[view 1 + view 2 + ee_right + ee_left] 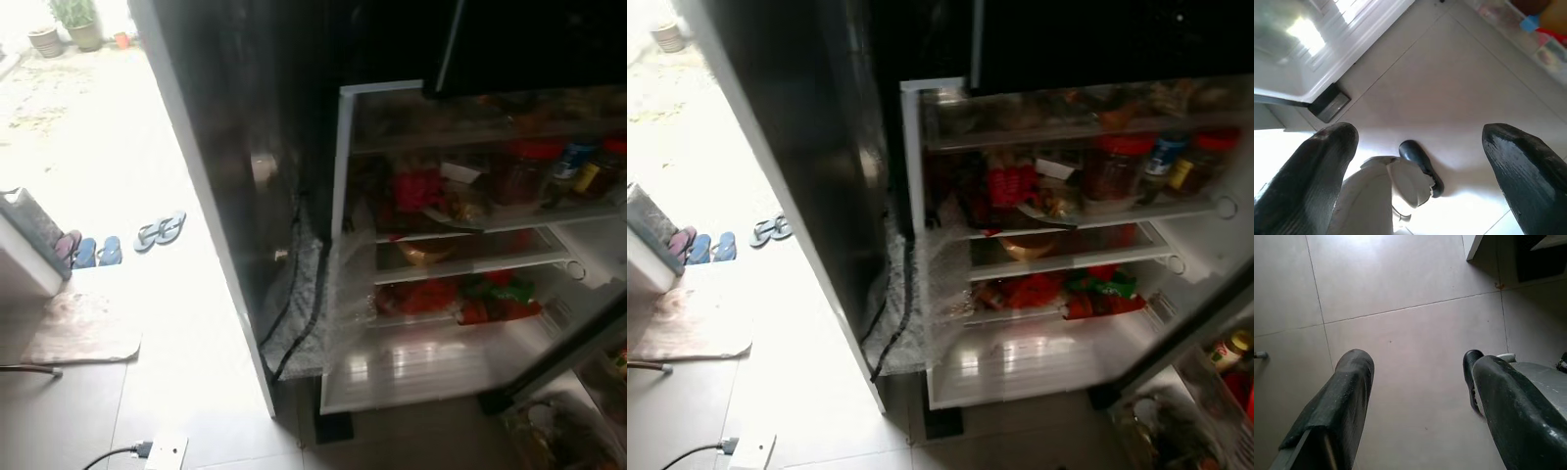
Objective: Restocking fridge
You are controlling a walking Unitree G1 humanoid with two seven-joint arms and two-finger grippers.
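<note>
Tiled floor (pixel 1415 333) by a sunlit doorway; open fridge (pixel 460 245) with stocked shelves stands ahead, well apart from left gripper (pixel 1418 382) and right gripper (pixel 1420 147), both hanging floorward, fingers spread

Left pincer (pixel 1418 382) hanging with fingers spread wide, right pincer (pixel 1420 147) likewise parted, both empty, pointing down

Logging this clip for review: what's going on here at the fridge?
The robot stands before an open fridge whose shelves already hold jars and red packets. Nothing is being handled: the left gripper and right gripper both hang open and empty above the tiled floor. Sandals lie by the bright doorway.
</note>
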